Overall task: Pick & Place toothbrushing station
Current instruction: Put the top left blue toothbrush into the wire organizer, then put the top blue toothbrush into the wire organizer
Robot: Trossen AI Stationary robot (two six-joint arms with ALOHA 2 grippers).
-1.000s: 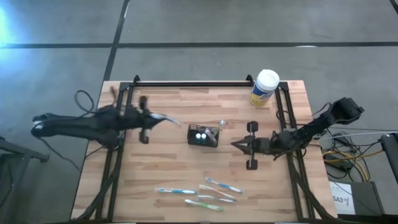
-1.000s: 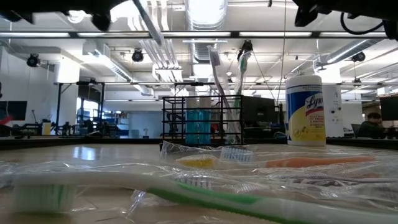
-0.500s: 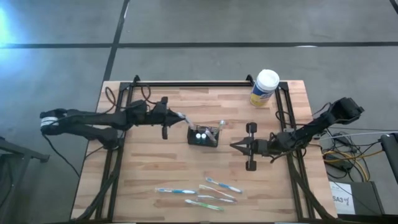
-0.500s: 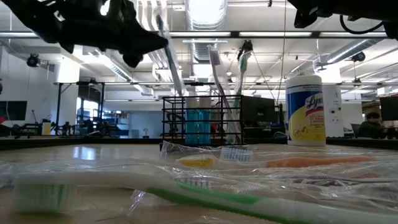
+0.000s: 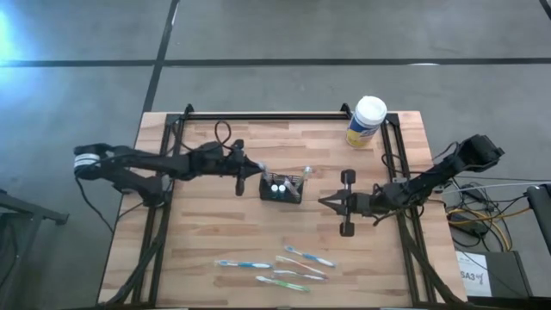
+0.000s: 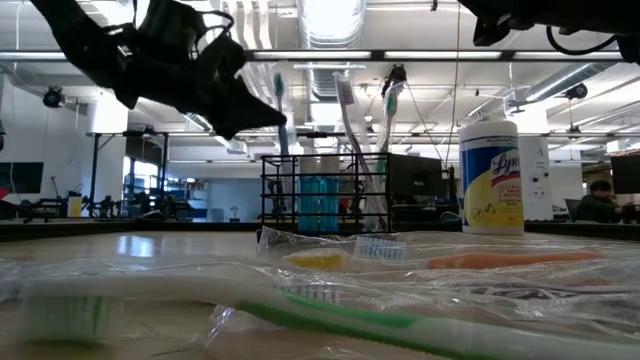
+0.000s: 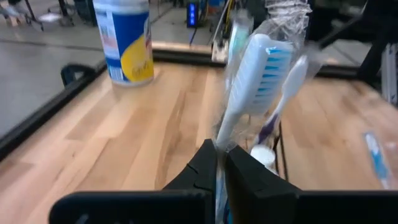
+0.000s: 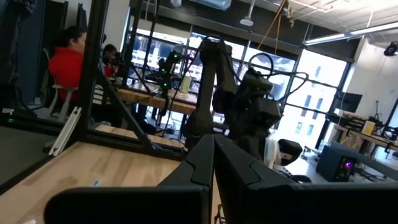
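Nearest you on the light wooden slatted table (image 5: 215, 215), several slim toothbrushes in clear plastic wrappers (image 5: 275, 267) lie loose along the front edge; in the low view a green-handled one (image 6: 330, 315) stretches across the foreground. Behind them, near the middle of the table, sits the small black wire-mesh rectangular holder box (image 5: 282, 188), with two tiny white-topped round pieces (image 5: 276, 185) inside it and a couple of brushes standing upright in it.

Your left gripper (image 5: 252, 166) is just beside the holder's left end, its two fingers pinched tight on a wrapped blue-bristled toothbrush (image 7: 258, 81). In the left wrist view that brush rises from between the fingers with its head right over the holder, alongside the brushes already standing there. In the low view its head (image 6: 279, 90) stands near the upright brushes above the mesh box.

Your right gripper (image 5: 327, 202) waits to the right of the holder, apart from it, fingers pressed together on nothing.

Farthest back, at the right rear corner, stands the large yellow canister with a white lid (image 5: 366, 122).
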